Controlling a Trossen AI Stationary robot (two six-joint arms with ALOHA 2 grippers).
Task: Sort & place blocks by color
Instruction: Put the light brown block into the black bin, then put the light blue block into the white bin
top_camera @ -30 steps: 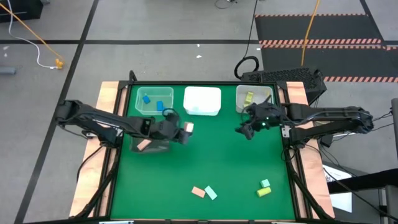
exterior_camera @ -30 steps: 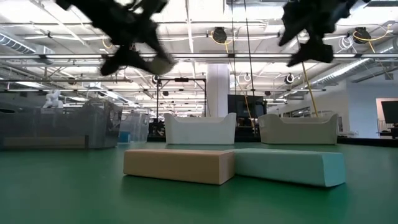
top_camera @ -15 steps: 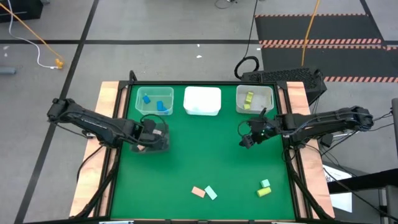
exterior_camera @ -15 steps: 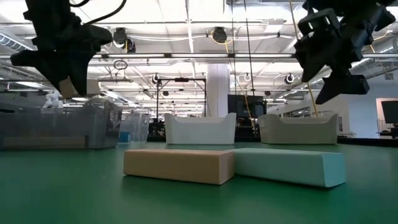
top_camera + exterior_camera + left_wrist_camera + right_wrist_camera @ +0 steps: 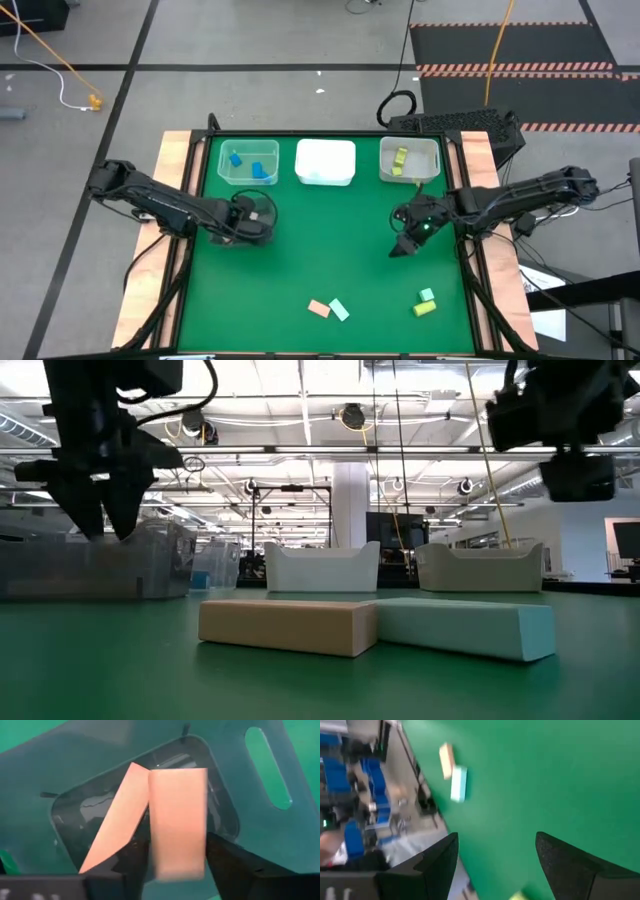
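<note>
Left tool (image 5: pixel 177 865) releases, seemingly, salmon block (image 5: pixel 178 820) over bin (image 5: pixel 240 785).

Even, bright overhead light fills the scene: in the low view rows of ceiling lamps (image 5: pixel 350 415) glow white against the room beyond, and the green table (image 5: pixel 330 250) seen from above shows only faint, soft shadows under the arms. In the low view the left gripper (image 5: pixel 100 480) and right gripper (image 5: pixel 560 435) read as dark, backlit shapes with soft edges. The right wrist view is smeared with motion blur across the salmon block (image 5: pixel 446 760) and mint block (image 5: pixel 458 783), while the left wrist view shows pale glare on the clear bin (image 5: pixel 150 815) and soft focus on the near salmon block (image 5: pixel 177 820).
</note>
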